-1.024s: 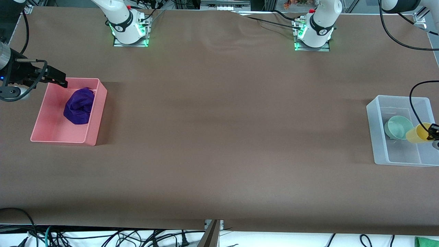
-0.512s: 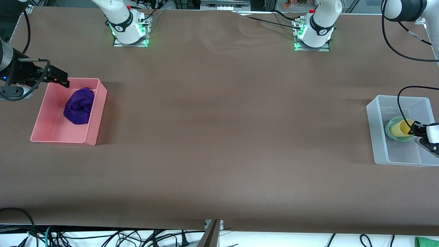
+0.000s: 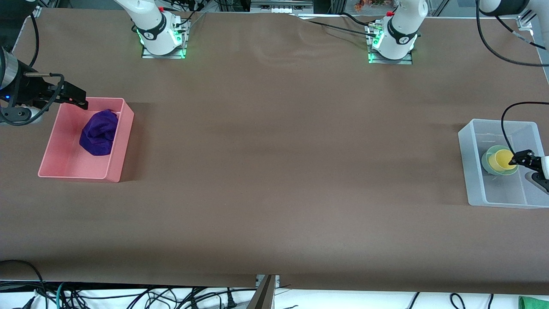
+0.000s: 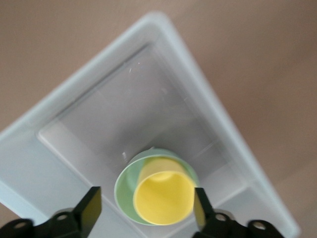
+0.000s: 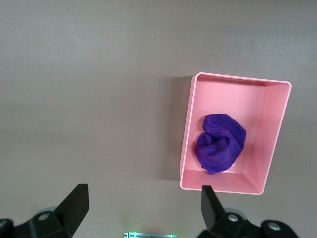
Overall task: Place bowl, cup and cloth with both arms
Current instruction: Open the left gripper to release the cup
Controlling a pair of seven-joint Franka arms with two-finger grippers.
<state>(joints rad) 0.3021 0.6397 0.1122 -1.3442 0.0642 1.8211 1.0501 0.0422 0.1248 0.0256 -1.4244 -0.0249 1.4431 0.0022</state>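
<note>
The yellow cup (image 3: 497,160) stands inside the mint-green bowl (image 3: 486,161) in the clear bin (image 3: 471,171) at the left arm's end of the table. My left gripper (image 3: 517,161) is over the bin, open. In the left wrist view its fingers (image 4: 91,210) stand on either side of the cup (image 4: 163,198) in the bowl (image 4: 125,184), with a gap on one side. The purple cloth (image 3: 99,133) lies in the pink tray (image 3: 124,141). My right gripper (image 3: 80,101) is open and empty over the tray's corner farthest from the front camera. The right wrist view shows the cloth (image 5: 220,143).
The pink tray (image 5: 187,134) stands at the right arm's end of the table. The clear bin (image 4: 124,109) holds only the bowl and cup. Brown table covering lies between the two containers. Both arm bases stand along the edge farthest from the front camera.
My left gripper carried the yellow cup from beside the bowl into the bowl, then opened and drew back a little. My right gripper shifted slightly by the pink tray.
</note>
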